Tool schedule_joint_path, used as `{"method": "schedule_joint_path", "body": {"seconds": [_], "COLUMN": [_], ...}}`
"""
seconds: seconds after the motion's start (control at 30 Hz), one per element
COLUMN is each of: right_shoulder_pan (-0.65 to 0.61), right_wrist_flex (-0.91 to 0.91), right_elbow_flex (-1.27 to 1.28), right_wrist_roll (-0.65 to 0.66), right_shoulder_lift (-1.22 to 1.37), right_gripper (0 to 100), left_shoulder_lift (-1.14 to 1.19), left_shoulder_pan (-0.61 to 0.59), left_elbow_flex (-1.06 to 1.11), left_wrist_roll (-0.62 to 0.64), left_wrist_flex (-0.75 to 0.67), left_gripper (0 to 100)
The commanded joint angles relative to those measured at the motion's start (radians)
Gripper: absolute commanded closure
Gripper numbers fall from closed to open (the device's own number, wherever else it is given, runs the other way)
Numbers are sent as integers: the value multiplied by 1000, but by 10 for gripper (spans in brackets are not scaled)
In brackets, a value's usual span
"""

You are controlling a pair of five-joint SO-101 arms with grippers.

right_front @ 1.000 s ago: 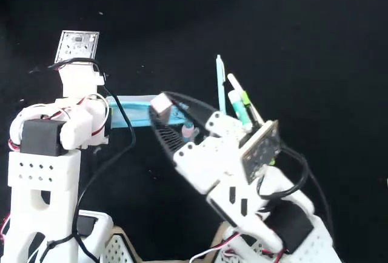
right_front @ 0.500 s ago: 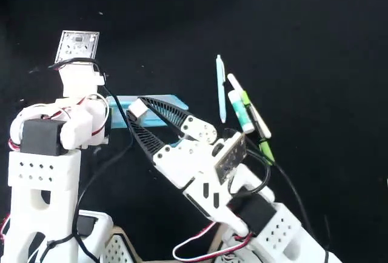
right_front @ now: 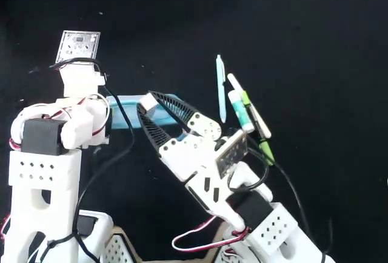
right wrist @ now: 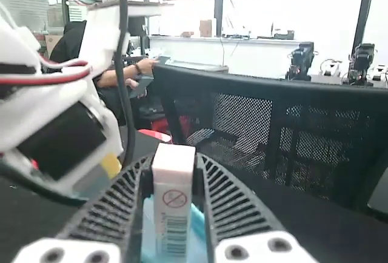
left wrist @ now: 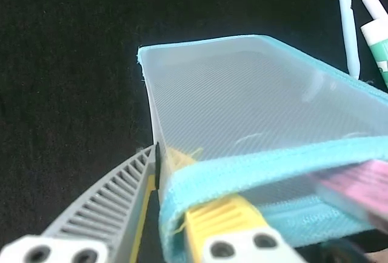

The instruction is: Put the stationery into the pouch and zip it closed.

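1. R gripper (right wrist: 173, 167): black ribbed fingers clamped on a small white eraser (right wrist: 173, 205), held upright betw. the pads. In the high view the eraser (right_front: 147, 101) sits at the fingertips, over the pouch's mid part. Can't tell if it touches the pouch.
2. Pouch (left wrist: 254, 99): light-blue, see-through mesh, held up off the table, teal zip band along its near edge. In the high view it lies betw. the two arms, partly hidden by the R fingers and a black cable (right_front: 121, 120).
3. L gripper (left wrist: 163, 166): closed on the pouch's near corner. Grey ribbed finger on one side, yellow-padded finger on the other, zip band pinched betw. them.
4. Pink blurred item (left wrist: 357, 184) at the zip edge; can't tell what it is.
5. Loose stationery, on the table to the R of the pouch, side by side, apart from it:
   - light-blue pen (right_front: 220, 90)
   - teal-and-white tube (right_front: 240, 110)
   - green pen (right_front: 259, 139)
6. Table (right_front: 315, 45): black cloth top.
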Motion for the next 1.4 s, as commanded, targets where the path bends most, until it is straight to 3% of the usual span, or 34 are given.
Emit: {"method": "schedule_joint_path", "body": {"seconds": [0.0, 0.13, 0.3, 0.57, 0.7, 0.8, 1.0, 1.17, 1.37], "right_shoulder_pan": [20, 20, -8, -18, 86, 247, 549, 640, 671], "right_wrist_flex": [-20, 20, 264, 523, 683, 786, 862, 873, 845], "right_elbow_flex": [4, -12, -147, -414, -558, -624, -533, -412, -469], "right_wrist_roll": [-5, -5, -11, -5, -5, -9, -12, -12, -11], "right_shoulder_lift": [5, 5, 5, 2, 4, 4, 5, 116, 473], "right_gripper": [987, 964, 835, 844, 846, 847, 847, 847, 843], "left_shoulder_lift": [8, 8, 8, 8, 8, 8, 8, 8, 8], "left_shoulder_pan": [10, 10, 10, 10, 10, 10, 10, 10, 10], "left_elbow_flex": [16, 16, 16, 18, 25, 27, 27, 27, 27], "left_wrist_roll": [-2, -2, -2, -2, -2, -2, -2, -2, -2], "left_wrist_flex": [0, 0, 0, 0, -2, -2, -2, -2, -2], "left_gripper": [970, 970, 970, 970, 970, 970, 970, 970, 970]}}
